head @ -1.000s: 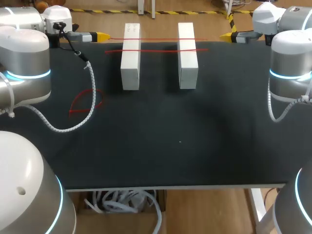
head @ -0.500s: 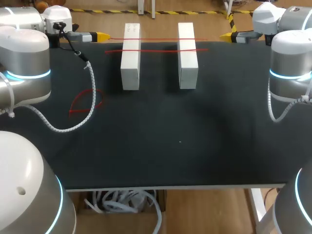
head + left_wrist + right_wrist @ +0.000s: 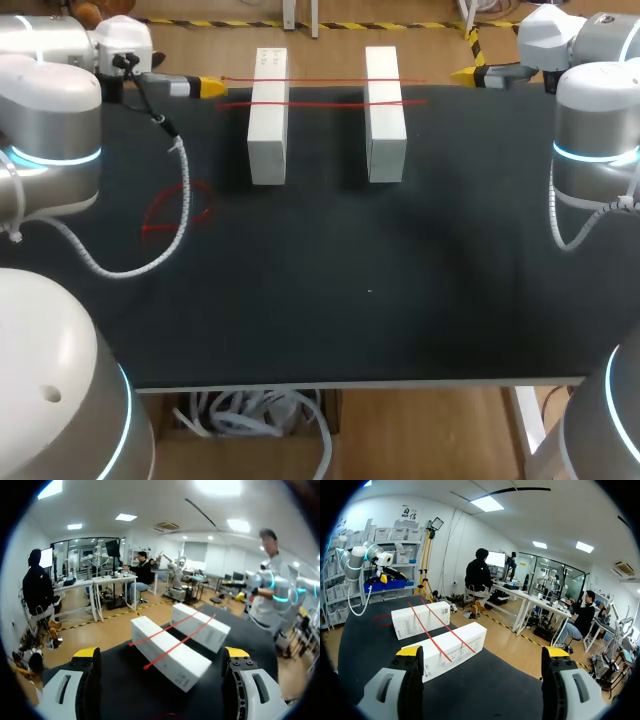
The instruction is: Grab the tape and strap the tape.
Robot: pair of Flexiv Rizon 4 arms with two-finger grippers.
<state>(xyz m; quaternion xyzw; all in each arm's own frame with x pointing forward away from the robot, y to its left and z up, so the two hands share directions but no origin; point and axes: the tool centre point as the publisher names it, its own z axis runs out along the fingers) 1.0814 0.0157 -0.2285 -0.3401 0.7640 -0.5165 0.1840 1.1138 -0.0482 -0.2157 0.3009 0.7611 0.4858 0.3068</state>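
On a black table (image 3: 400,300), a pair of long white boxes (image 3: 268,130) side by side by the far edge, a gap between them, likely the load to be strapped. Across both tops, two red tape strands (image 3: 320,102), pulled straight from box to box. Near the left edge, a loose loop of red tape (image 3: 158,228), lying flat, untouched, partly crossed by the left arm's cable (image 3: 186,185). At the far left corner, left gripper (image 3: 212,87), fingers spread wide around nothing, aimed along the far edge toward the boxes. At the far right corner, right gripper (image 3: 465,73), likewise spread and empty. Open room for either arm over the near half; tight only between the boxes.
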